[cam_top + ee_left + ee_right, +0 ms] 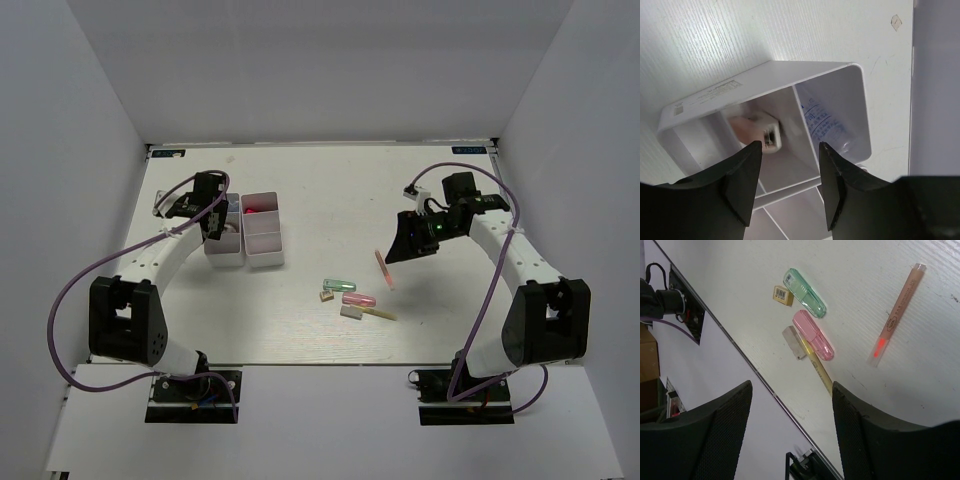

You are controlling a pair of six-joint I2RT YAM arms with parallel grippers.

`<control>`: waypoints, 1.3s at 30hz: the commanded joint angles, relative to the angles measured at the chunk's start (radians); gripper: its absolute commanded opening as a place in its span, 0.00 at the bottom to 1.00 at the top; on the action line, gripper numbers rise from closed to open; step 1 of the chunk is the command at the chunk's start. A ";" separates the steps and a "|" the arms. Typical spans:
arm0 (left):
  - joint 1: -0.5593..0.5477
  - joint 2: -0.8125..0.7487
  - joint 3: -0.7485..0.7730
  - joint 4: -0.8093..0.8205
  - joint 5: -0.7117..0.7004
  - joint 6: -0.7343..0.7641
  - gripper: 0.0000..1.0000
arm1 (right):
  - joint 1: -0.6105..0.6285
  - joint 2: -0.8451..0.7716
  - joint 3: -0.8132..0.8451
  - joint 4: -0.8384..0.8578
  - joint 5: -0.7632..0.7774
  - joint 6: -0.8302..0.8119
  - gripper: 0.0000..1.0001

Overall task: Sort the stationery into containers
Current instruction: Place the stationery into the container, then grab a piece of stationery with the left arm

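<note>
Now we see our left pincer [788, 150] spread empty over the white containers [730, 85], while our right pincer [791, 390] hangs released above the stationery [812, 341] lying loose on the worktop [740, 270].

The block of bins [262, 240] stands on the left half of the table [450, 200] with the left gripper [213, 220] above its left column, where one compartment holds a small item [765, 134] and the next a packet [822, 124]. Right of the bins and nearer the front lie a case [339, 285] with a tiny eraser [325, 296] at its left end, a second case [358, 299] before it, and a flat eraser [349, 312] and pencil [380, 314] against that one. The pen [384, 269] lies apart to their right, just before the right gripper [400, 250]
</note>
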 commanded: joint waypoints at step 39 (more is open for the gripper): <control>-0.793 0.224 0.150 -0.134 0.527 1.439 0.63 | -0.010 -0.007 -0.066 0.052 0.120 -0.223 0.17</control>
